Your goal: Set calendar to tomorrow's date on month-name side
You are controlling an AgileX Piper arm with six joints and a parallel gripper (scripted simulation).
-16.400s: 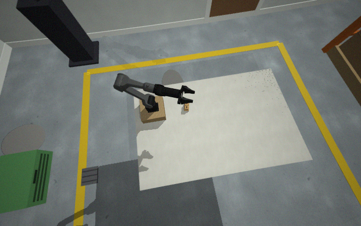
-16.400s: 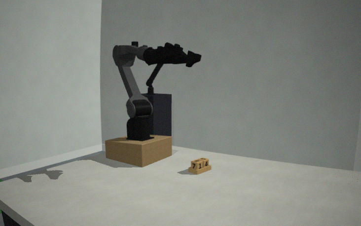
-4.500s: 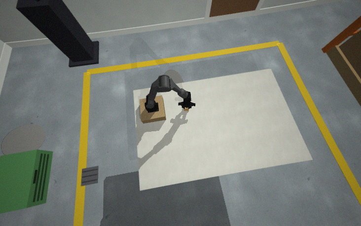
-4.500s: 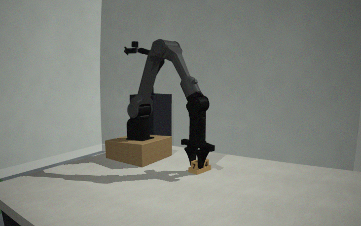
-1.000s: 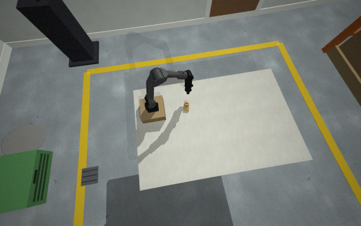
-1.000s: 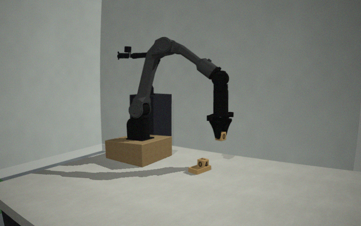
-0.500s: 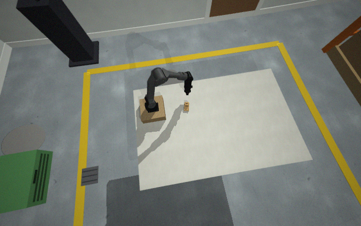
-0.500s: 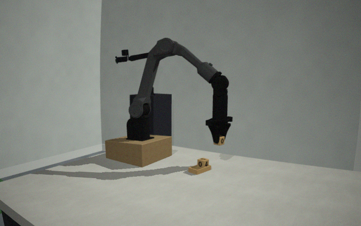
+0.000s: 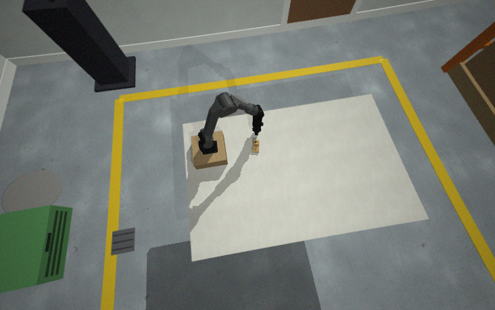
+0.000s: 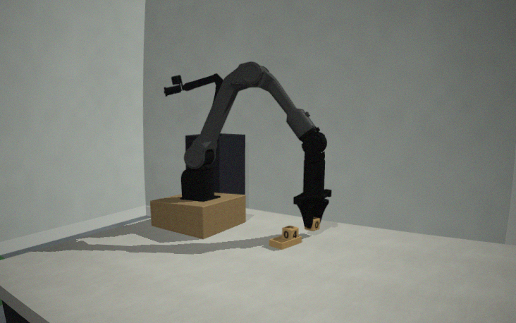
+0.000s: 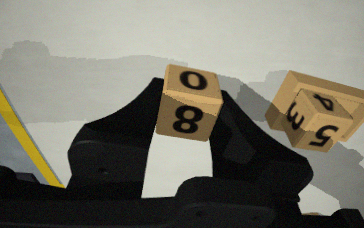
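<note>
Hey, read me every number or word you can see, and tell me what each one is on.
"0" and "8": on the cube held in the gripper.
"0" and "4": exterior view, on the cube in the tray.
"3", "5" and a "4": wrist view, turned, on that tray cube.
Top view: markings too small to read. No words readable.

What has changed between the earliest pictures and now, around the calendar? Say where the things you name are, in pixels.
The end effector (image 9: 256,135) (image 10: 311,226) (image 11: 187,97) came down, took hold of one cube (image 10: 316,223) (image 11: 190,104), lifted it from the tray (image 9: 255,151) (image 10: 281,245) (image 11: 292,80) and carried it beyond the tray's far end in the exterior view, now low by the table top. The other cube (image 9: 255,142) (image 10: 290,232) (image 11: 320,125) stayed in the tray, which looks unmoved.
</note>
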